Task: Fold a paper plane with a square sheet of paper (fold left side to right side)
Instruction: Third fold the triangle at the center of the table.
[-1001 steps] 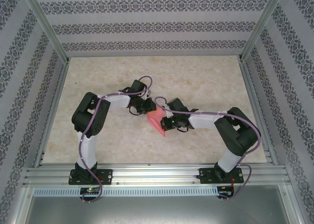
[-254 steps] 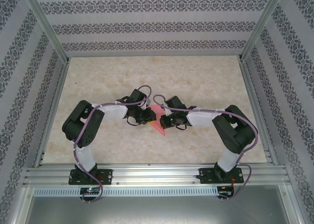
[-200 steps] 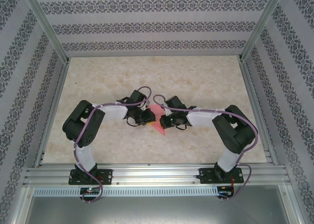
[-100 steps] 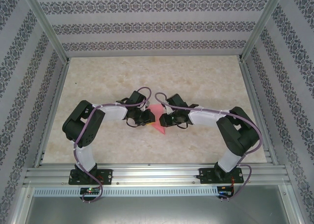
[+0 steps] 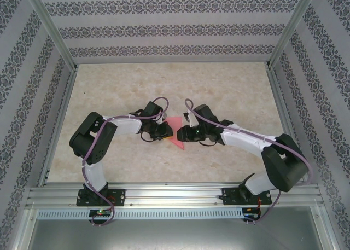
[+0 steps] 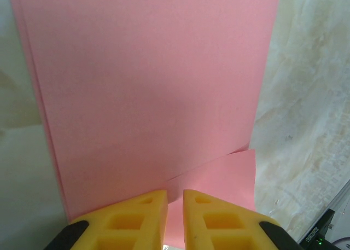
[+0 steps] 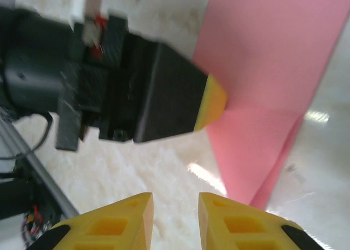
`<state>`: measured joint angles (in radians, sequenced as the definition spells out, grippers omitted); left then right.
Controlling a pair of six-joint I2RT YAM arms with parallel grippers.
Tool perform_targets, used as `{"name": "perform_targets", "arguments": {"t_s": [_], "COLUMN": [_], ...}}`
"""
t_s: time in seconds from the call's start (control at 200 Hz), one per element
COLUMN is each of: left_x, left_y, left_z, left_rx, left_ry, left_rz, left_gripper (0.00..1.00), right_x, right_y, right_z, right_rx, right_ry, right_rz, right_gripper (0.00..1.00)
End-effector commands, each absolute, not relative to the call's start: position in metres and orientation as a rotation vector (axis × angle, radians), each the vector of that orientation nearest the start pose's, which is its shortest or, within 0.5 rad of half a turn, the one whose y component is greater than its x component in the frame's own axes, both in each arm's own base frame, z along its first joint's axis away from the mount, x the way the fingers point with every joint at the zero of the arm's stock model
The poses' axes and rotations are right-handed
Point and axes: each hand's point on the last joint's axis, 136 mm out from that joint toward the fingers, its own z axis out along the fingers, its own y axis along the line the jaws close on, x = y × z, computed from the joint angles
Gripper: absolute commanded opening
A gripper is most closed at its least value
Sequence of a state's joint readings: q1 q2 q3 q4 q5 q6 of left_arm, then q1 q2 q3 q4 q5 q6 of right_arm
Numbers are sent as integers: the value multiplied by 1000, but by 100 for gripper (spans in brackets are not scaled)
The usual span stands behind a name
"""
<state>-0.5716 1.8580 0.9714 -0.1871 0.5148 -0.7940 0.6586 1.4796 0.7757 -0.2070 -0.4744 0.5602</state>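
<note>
Your left gripper [image 6: 175, 202] pinches the edge of the folded pink paper [image 6: 153, 86] at the middle of the marble table [image 6: 306, 97]. Your right gripper [image 7: 175, 202] hovers just beside the paper, jaws slightly parted and empty. The left's yellow fingertip [image 7: 212, 105] stands ahead of it.

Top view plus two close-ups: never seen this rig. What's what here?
Two white-and-black robot arms are bolted at the near edge of a beige marbled table. The top view looks down from above and behind: left arm on the left, right arm on the right. The other two pictures come from a camera on each wrist, so the yellow fingers at the bottom are that arm's own jaws. Between the arms is a thin salmon-pink paper sheet, already folded. The left jaws look pinched on its edge, with paper in the narrow gap. The right jaws stand open over bare table, beside the paper, holding nothing.
</note>
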Motion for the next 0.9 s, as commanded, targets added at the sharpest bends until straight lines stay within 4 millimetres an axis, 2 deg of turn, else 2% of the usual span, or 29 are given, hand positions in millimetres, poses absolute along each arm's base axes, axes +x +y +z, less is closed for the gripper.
{"name": "perform_targets", "arguments": {"t_s": [0.0, 0.285, 0.894], "left_x": [273, 274, 275], "left_y": [-269, -270, -270], "left_z": [-17, -17, -19], "left_rx": [-157, -150, -144], "left_ry": [3012, 3014, 3020], "left_rz": [-876, -870, -860], "left_gripper": [19, 18, 17], "right_x": [229, 230, 214], "right_y": [300, 290, 272], "right_z": [78, 40, 8], "right_rx": [-304, -251, -192], "right_ry": [2696, 2826, 2977], "right_rz": [1170, 1080, 969], "right_gripper": [28, 27, 26]}}
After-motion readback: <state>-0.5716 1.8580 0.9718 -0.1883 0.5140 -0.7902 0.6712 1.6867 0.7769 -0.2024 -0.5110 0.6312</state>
